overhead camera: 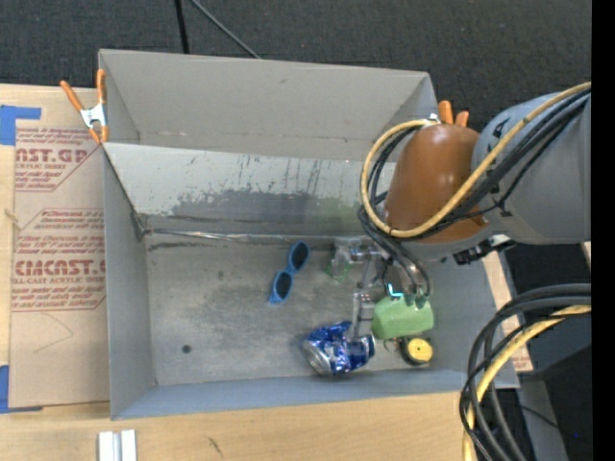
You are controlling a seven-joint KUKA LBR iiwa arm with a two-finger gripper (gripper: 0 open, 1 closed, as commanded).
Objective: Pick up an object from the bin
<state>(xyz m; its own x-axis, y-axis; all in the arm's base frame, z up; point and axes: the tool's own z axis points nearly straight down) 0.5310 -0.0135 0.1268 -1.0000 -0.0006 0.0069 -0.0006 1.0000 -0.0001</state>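
The tool (364, 317) hangs over a shiny blue crumpled can (336, 351), near right in the bin (207, 329); I cannot tell if it is open or closed. The can could slip away, or the green toy (402, 318) beside it could get bumped.

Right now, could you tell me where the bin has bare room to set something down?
The left half of the bin floor is bare, bordered by the left wall and the blue sunglasses. The near right corner is crowded: the gripper hangs by a crumpled blue can, a green toy and a yellow wheel.
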